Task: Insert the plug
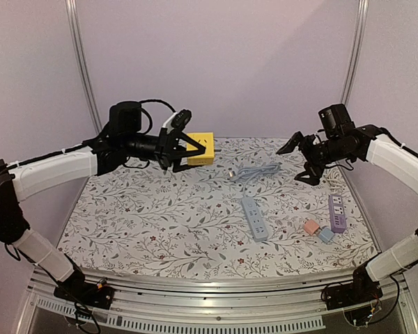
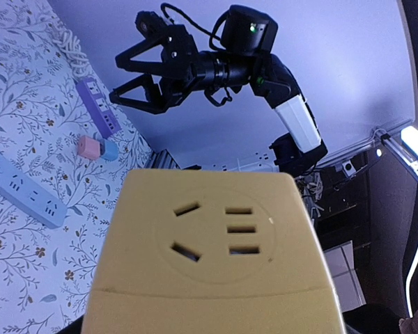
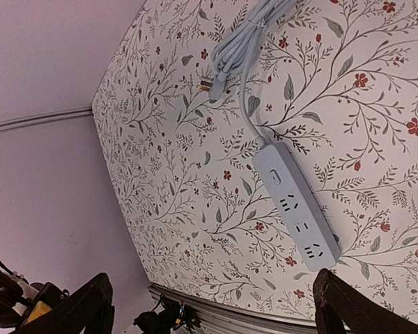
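My left gripper (image 1: 187,151) is shut on a yellow socket cube (image 1: 200,148), held in the air over the far left of the table. In the left wrist view the cube (image 2: 216,257) fills the lower frame with its slotted face up and hides my fingers. A pale blue power strip (image 1: 254,218) lies flat mid-table. Its coiled cord (image 1: 256,171) ends in the plug (image 3: 208,85), which lies loose on the cloth. My right gripper (image 1: 304,157) hangs open and empty above the far right, its dark fingertips (image 3: 348,306) wide apart over bare cloth.
A purple power strip (image 1: 337,212) lies at the right, with a small pink cube (image 1: 311,226) and a small blue cube (image 1: 325,234) beside it. Metal posts stand at the back corners. The flowered cloth (image 1: 160,216) ends at a metal rail along the near edge.
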You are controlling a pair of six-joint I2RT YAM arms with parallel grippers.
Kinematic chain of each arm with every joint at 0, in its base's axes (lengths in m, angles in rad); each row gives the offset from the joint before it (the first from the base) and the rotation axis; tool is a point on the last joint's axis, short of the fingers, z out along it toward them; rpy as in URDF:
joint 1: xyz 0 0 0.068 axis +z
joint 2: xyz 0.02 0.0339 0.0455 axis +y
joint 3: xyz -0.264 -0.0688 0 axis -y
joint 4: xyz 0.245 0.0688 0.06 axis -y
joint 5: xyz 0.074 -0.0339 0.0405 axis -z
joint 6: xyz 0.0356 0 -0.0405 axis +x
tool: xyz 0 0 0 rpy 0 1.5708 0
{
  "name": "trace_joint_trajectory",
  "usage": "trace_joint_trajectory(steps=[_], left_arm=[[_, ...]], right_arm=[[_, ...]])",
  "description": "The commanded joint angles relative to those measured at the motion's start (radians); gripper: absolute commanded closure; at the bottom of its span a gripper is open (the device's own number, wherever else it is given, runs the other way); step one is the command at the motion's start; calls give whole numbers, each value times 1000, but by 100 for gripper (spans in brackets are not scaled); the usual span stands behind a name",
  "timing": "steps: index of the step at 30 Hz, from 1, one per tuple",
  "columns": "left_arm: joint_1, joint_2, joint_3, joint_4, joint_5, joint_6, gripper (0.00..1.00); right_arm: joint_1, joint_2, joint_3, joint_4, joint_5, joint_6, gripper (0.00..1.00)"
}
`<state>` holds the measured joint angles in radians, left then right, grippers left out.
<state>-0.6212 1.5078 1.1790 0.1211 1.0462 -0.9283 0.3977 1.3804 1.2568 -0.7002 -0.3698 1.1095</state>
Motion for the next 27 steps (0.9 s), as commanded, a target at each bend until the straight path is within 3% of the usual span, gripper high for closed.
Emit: trace_joint_trajectory(steps=[1, 5, 9, 13, 19, 27], left_arm=[[9, -15, -5, 36, 26, -6, 100], [9, -20, 3, -29, -4, 21, 100], [9, -11, 77, -367, -123, 218, 100], [9, -40, 64, -455, -207, 253, 100], [9, -68, 75, -764, -514, 369, 100], [9, -154, -5, -875, -711, 388, 100]], right_arm=[[-5, 42, 45, -50, -29, -128, 1], [-5, 60, 51, -81, -21, -208, 1], [5, 82, 56, -118, 30, -302, 1], [39, 103, 65, -133, 61, -370, 1], [93, 152, 70, -143, 62, -438, 1], [134, 246, 86, -175, 84, -505, 1]])
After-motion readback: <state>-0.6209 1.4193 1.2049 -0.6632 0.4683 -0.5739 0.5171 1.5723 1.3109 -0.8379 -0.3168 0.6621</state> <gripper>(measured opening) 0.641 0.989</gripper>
